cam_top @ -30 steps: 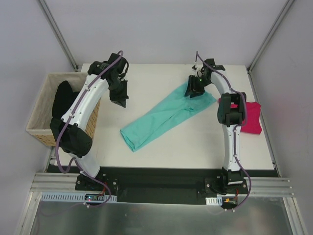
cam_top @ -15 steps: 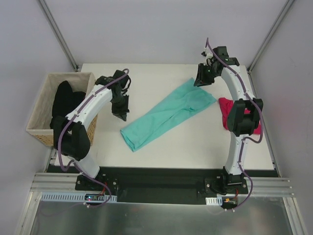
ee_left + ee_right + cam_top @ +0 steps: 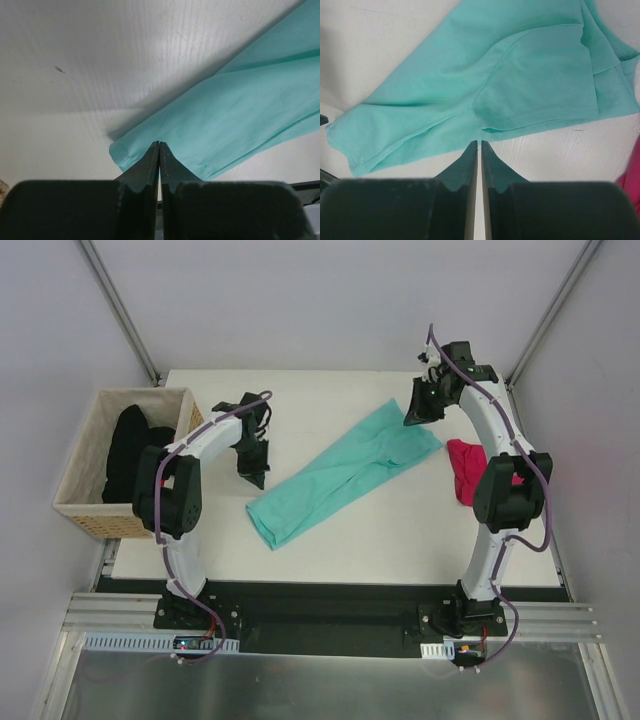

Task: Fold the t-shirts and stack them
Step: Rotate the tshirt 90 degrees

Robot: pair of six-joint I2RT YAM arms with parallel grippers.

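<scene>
The teal-green t-shirt (image 3: pixel 340 475) lies folded into a long diagonal strip across the middle of the table. My left gripper (image 3: pixel 255 480) hangs shut just left of its lower end, above the table. In the left wrist view the closed tips (image 3: pixel 159 143) point at the strip's rounded end (image 3: pixel 240 115) with nothing between them. My right gripper (image 3: pixel 412 420) hovers by the shirt's upper right end, shut and empty. Its tips (image 3: pixel 479 142) sit just off the teal hem (image 3: pixel 520 75). A magenta-pink t-shirt (image 3: pixel 462 470) lies at the right, and black t-shirts (image 3: pixel 125 445) fill the basket.
The tan woven basket (image 3: pixel 85 510) stands off the table's left edge, beside the left arm. The right arm's elbow hangs over the pink cloth (image 3: pixel 632 175). Bare white tabletop (image 3: pixel 400 530) lies in front of the teal shirt.
The right gripper left the teal shirt's upper end, drew back toward the far right and closed. The left gripper sank toward the table by the shirt's lower end.
</scene>
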